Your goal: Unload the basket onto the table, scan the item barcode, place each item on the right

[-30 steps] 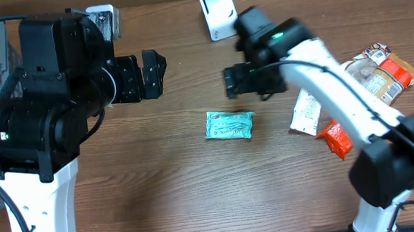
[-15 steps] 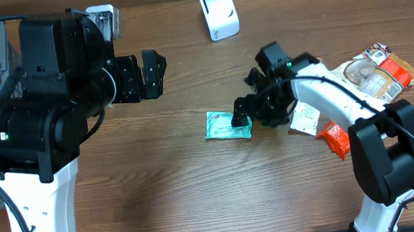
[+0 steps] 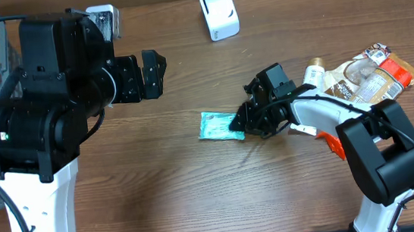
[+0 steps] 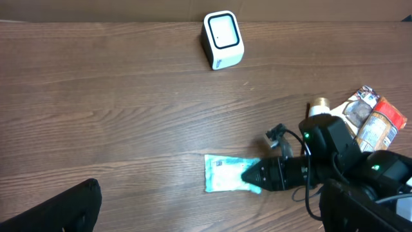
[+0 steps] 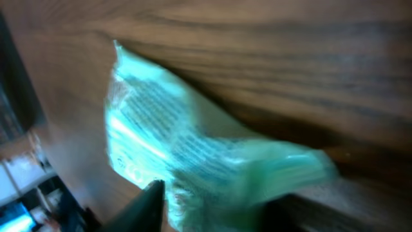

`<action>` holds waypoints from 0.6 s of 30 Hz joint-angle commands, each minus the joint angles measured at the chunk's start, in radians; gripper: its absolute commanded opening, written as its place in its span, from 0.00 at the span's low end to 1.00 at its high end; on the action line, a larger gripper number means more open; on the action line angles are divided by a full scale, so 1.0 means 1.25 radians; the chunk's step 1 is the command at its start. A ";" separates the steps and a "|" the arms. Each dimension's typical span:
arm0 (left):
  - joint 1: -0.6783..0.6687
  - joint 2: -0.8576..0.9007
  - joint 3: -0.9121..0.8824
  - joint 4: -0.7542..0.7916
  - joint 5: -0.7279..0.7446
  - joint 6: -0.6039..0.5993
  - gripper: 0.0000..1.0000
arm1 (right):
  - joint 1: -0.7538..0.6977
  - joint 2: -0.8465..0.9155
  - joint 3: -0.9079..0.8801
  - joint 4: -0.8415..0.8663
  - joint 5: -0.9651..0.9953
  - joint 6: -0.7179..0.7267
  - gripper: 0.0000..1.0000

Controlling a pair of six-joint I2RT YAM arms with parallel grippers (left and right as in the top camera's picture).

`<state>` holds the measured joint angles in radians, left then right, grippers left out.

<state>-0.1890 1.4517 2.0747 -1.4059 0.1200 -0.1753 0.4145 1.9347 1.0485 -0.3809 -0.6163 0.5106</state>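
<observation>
Overhead view. The right end effector (image 3: 242, 122) reaches low across the table (image 3: 200, 200) and meets the right-hand end of the teal packet (image 3: 215, 125), which lies flat near the middle of the table. The scanner (image 3: 219, 13), a small white box, stands by the far edge, well apart from the packet. A heap of other snack packets (image 3: 374, 75) sits by the right edge. The left end effector (image 3: 151, 72) hangs above the left half of the table, its jaws wide apart and holding nothing.

Right wrist view. The jaws of the right end effector have drawn in on the packet's end, and the film is bunched and creased between them. Only a narrow margin of the wrapper appears to be caught.

Hazards, as judged from this moment:

- The hold is on thin, slippery film near one end, so the packet may slide out when lifted or swung toward the scanner.
- The free end is likely to droop, which could fold the printed face and hide the barcode.
- Creasing at the pinched end may distort any code printed there. Which face carries the barcode cannot be told from these views.
- The end effector is close to the wood, so a scrape on lift-off is possible.
</observation>
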 commanded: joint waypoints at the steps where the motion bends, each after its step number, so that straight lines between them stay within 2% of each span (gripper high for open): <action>1: -0.001 0.001 0.003 0.002 0.003 0.017 1.00 | 0.005 0.010 -0.009 0.021 -0.006 0.026 0.18; 4: -0.001 0.001 0.003 0.002 0.003 0.017 0.99 | 0.005 0.010 -0.009 0.051 -0.043 -0.020 0.11; 9: -0.001 0.001 0.003 0.002 0.003 0.017 1.00 | -0.014 0.004 0.009 0.078 -0.226 -0.235 0.10; 12: -0.001 0.001 0.003 0.002 0.003 0.017 1.00 | -0.034 -0.018 0.024 0.066 -0.312 -0.339 0.05; 18: -0.001 0.001 0.003 0.002 0.003 0.017 1.00 | -0.097 -0.113 0.029 0.051 -0.328 -0.365 0.04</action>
<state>-0.1890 1.4517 2.0747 -1.4063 0.1200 -0.1753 0.3378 1.9015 1.0466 -0.3122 -0.9455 0.1310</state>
